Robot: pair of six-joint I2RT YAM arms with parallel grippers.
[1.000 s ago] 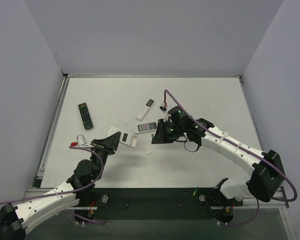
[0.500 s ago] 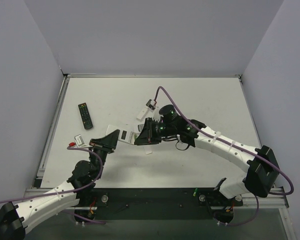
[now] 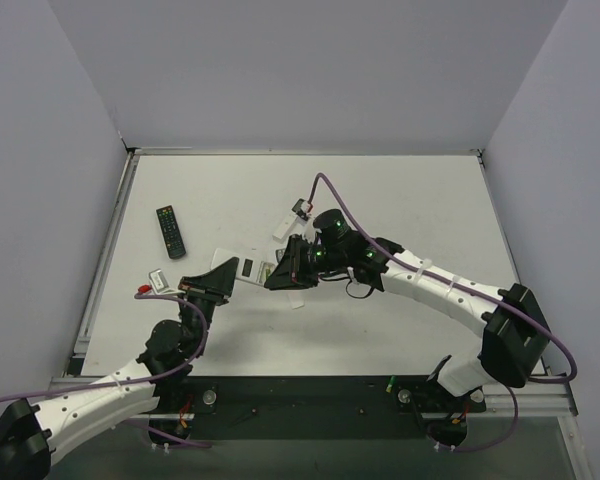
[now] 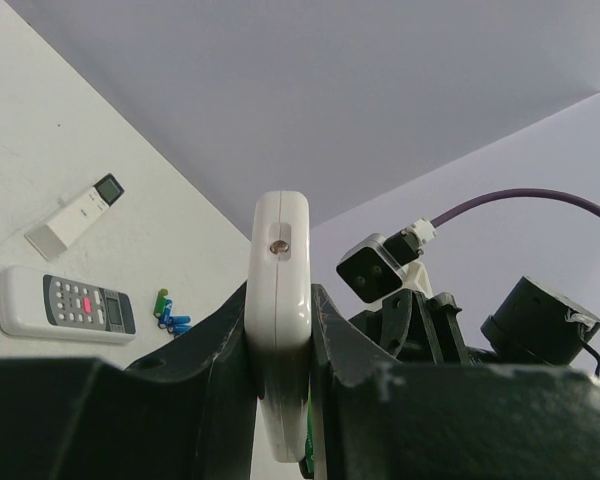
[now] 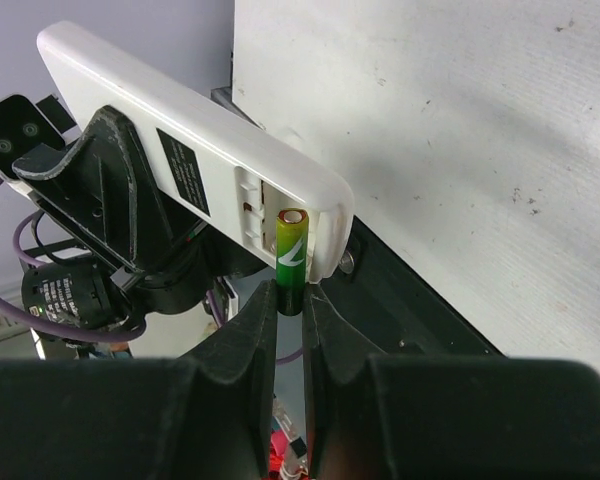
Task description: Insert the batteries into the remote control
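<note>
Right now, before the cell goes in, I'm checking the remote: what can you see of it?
The remote is white rounded plastic, its back with a black label toward the right wrist camera. Its bay is open. The left gripper clamps its edges, holding it aloft. A green battery in the right gripper is at the bay's end.

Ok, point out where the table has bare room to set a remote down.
Bare: the table right of the right arm, and the far strip by the back wall. Crowded: centre-left, around the left gripper, right gripper and black remote.
</note>
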